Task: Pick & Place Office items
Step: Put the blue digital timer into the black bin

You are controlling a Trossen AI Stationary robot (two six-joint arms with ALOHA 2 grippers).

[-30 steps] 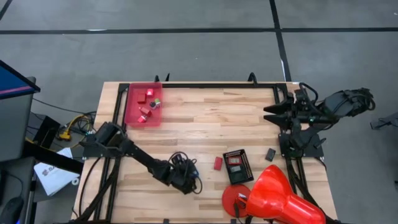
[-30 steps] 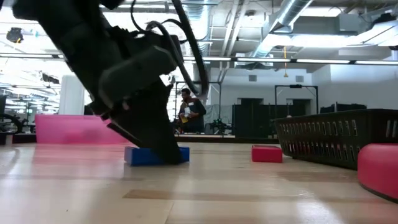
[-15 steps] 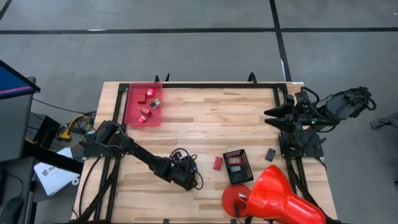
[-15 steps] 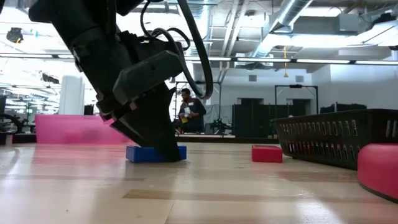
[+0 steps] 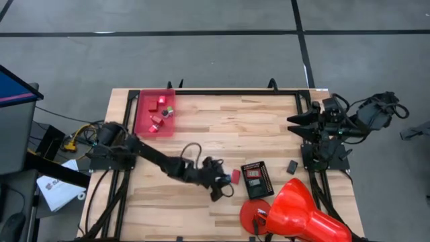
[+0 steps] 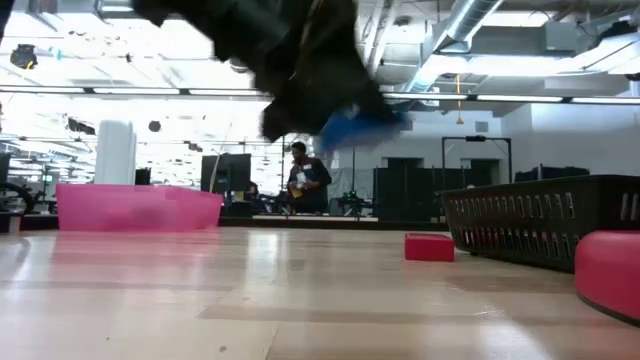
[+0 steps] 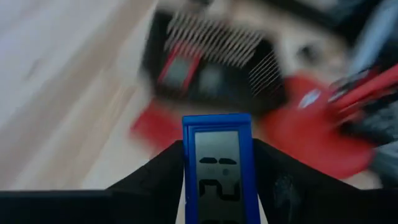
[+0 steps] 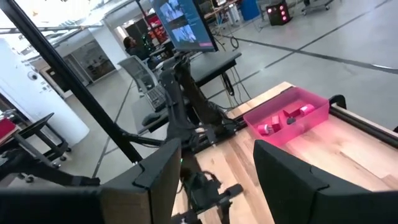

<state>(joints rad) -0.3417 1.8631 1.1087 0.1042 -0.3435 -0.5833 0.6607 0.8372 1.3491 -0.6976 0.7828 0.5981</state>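
Observation:
My left gripper (image 5: 224, 186) is shut on a blue office item with a grey number display (image 7: 217, 168). The low view shows that item (image 6: 362, 126) as a blue blur well above the table. A red block (image 5: 235, 176) lies flat on the wood just past the gripper, beside a black rectangular tray (image 5: 256, 179). A small black piece (image 5: 292, 166) lies farther right. My right gripper (image 5: 293, 125) hangs raised at the table's right edge, open, with nothing between its fingers (image 8: 155, 180). My left gripper pinches the blue item by its two long sides (image 7: 186, 171) between its two fingers (image 7: 152, 180). The fingers run along the item, slanting down from the table's left. The item juts out past them, display side up, lifted clear of the table.
A pink bin (image 5: 155, 113) at the far left holds several small pieces. A big red cone-shaped object (image 5: 302, 215) fills the near right corner. The black tray's mesh wall (image 6: 540, 215) stands at the right in the low view. Bare wood lies between the bin and the tray.
My left gripper has shut on the blue item where it lay on the table. It has then risen and swung toward the table's right edge, tipping closer to level. The blue item has gone from lying on the wood to hanging clear above it.

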